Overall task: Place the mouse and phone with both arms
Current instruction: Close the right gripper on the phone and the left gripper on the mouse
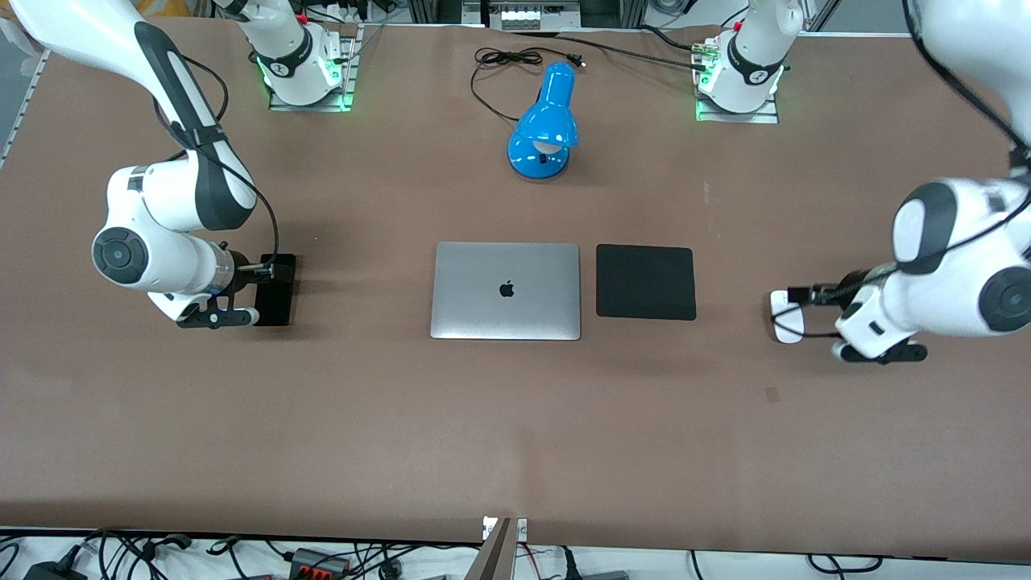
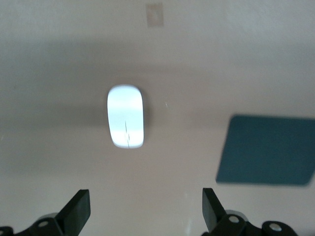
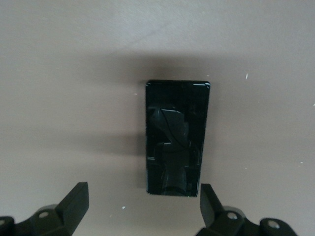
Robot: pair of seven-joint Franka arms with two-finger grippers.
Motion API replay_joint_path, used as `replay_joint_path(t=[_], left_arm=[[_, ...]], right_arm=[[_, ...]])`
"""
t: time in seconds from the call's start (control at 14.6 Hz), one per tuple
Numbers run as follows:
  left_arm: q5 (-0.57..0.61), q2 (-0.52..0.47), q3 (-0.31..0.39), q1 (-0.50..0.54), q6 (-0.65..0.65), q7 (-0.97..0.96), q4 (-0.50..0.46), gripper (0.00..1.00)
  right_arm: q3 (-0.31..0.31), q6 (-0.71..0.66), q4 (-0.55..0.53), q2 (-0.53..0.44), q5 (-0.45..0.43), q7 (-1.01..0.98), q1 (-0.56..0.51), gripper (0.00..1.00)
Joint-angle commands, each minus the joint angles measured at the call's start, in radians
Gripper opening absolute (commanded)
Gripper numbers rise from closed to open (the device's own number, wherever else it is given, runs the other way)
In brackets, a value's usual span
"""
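Observation:
The white mouse [image 1: 786,324] lies on the brown table toward the left arm's end; it shows whole in the left wrist view [image 2: 126,116]. My left gripper [image 1: 805,296] hovers over it, open and empty [image 2: 146,211]. The black phone [image 1: 276,302] lies flat toward the right arm's end; its glossy face shows in the right wrist view [image 3: 177,137]. My right gripper [image 1: 256,278] hovers over the phone, open and empty [image 3: 142,206], with the phone's near end between the two fingers' lines but lower than them.
A shut silver laptop [image 1: 506,290] lies mid-table with a square black mouse pad [image 1: 645,282] beside it toward the left arm's end; the pad also shows in the left wrist view [image 2: 268,156]. A blue desk lamp [image 1: 544,125] with a black cord stands nearer the bases.

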Motion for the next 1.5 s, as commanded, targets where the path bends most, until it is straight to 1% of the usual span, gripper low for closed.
replay_joint_path(t=[0.0,0.07,0.14,0.21,0.41,0.55,0.68,0.96,1.16,1.23,1.3,1.37,1.44], left_arm=[[0.152,-0.03,-0.006,0.001,0.236,0.014,-0.159,1.0],[0.183,-0.039,-0.006,0.001,0.336,0.014,-0.219,1.0],[0.183,-0.048,-0.006,0.01,0.414,0.014,-0.279,1.0],[0.183,-0.053,-0.006,0.013,0.468,0.015,-0.315,1.0],[0.188,-0.066,-0.006,0.017,0.577,0.023,-0.43,1.0],[0.188,-0.071,-0.006,0.021,0.683,0.054,-0.491,1.0],[0.188,-0.062,-0.007,0.046,0.725,0.057,-0.516,1.0],[0.188,-0.041,-0.007,0.055,0.729,0.057,-0.516,1.0],[0.188,-0.017,-0.009,0.066,0.736,0.057,-0.511,0.99],[0.188,-0.014,-0.009,0.067,0.736,0.057,-0.511,0.93],[0.188,-0.014,-0.009,0.066,0.736,0.057,-0.511,0.82],[0.188,-0.008,-0.009,0.066,0.736,0.057,-0.511,0.68],[0.188,-0.005,-0.009,0.066,0.737,0.057,-0.511,0.65]], right_arm=[[0.006,0.127,-0.123,-0.035,-0.011,0.013,-0.029,1.0],[0.006,0.15,-0.134,-0.027,-0.011,0.015,-0.031,1.0],[0.003,0.167,-0.137,-0.016,-0.011,0.015,-0.035,1.0],[0.0,0.17,-0.137,-0.009,-0.011,0.015,-0.043,1.0],[-0.017,0.199,-0.137,0.011,-0.011,0.016,-0.043,1.0],[-0.021,0.227,-0.137,0.033,-0.011,0.033,-0.045,1.0],[-0.023,0.248,-0.137,0.045,-0.011,0.076,-0.033,1.0],[-0.023,0.293,-0.146,0.07,-0.011,0.082,-0.036,1.0],[-0.023,0.378,-0.194,0.07,-0.014,0.079,-0.04,1.0],[-0.023,0.404,-0.209,0.073,-0.014,0.081,-0.042,1.0],[-0.023,0.412,-0.214,0.077,-0.014,0.081,-0.042,1.0],[-0.023,0.412,-0.214,0.077,-0.014,0.081,-0.042,1.0],[-0.023,0.412,-0.212,0.079,-0.014,0.079,-0.042,1.0]])
